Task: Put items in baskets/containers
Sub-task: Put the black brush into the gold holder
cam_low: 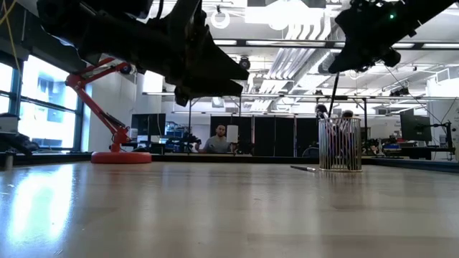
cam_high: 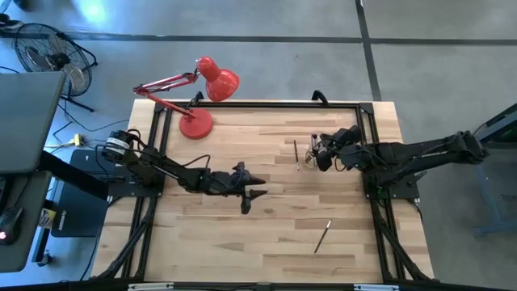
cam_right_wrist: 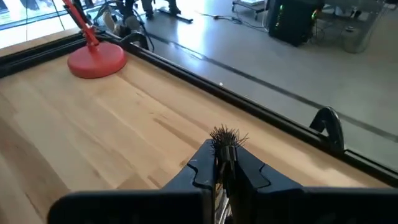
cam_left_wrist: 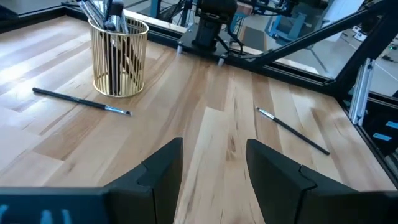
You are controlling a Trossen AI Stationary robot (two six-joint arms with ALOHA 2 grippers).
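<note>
Gripping a brush point(cam_right_wrist: 224, 144), unlabelled: right claw point(cam_right_wrist: 225, 169)

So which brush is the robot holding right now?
Find the red lamp, then cross the wooden table to the right gripper beside the cup of brushes. The held brush is pinched between its shut fingers, bushy bristles sticking out, while the two loose brushes lie flat on the wood.
</note>
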